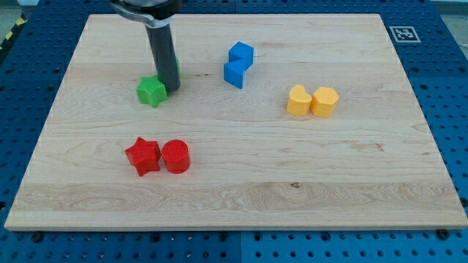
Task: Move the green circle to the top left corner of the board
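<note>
My dark rod comes down from the view's top left, and my tip (171, 89) rests on the wooden board (241, 183). A green star (151, 91) sits right against the tip's left side. Only a thin green sliver of the green circle (178, 69) shows at the rod's right edge, just above the tip. The rest of it is hidden behind the rod. Both green blocks lie in the board's upper left part, well below and to the right of the top left corner.
Two blue blocks (240, 52) (235, 73) touch each other at the top centre. A yellow heart (297, 101) and another yellow block (325, 101) sit side by side at the right. A red star (142, 155) and a red circle (175, 156) sit together at the lower left.
</note>
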Controlling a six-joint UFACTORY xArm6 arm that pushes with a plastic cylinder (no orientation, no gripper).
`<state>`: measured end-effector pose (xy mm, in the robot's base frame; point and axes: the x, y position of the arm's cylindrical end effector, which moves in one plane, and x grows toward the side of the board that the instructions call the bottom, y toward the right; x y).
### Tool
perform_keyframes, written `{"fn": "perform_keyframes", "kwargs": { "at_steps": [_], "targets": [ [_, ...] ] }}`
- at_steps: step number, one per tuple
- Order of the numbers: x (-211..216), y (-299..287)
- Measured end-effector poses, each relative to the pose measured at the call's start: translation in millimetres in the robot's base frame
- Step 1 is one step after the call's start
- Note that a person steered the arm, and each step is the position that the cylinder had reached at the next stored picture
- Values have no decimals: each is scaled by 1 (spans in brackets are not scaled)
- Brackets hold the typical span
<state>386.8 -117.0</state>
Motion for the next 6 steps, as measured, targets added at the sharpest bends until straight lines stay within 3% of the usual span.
{"fn": "perform_keyframes", "kwargs": {
  "at_steps": [3, 4, 6],
  "targets": [
    [-10, 31],
    [-37, 4],
    [-47, -11]
  ]
}}
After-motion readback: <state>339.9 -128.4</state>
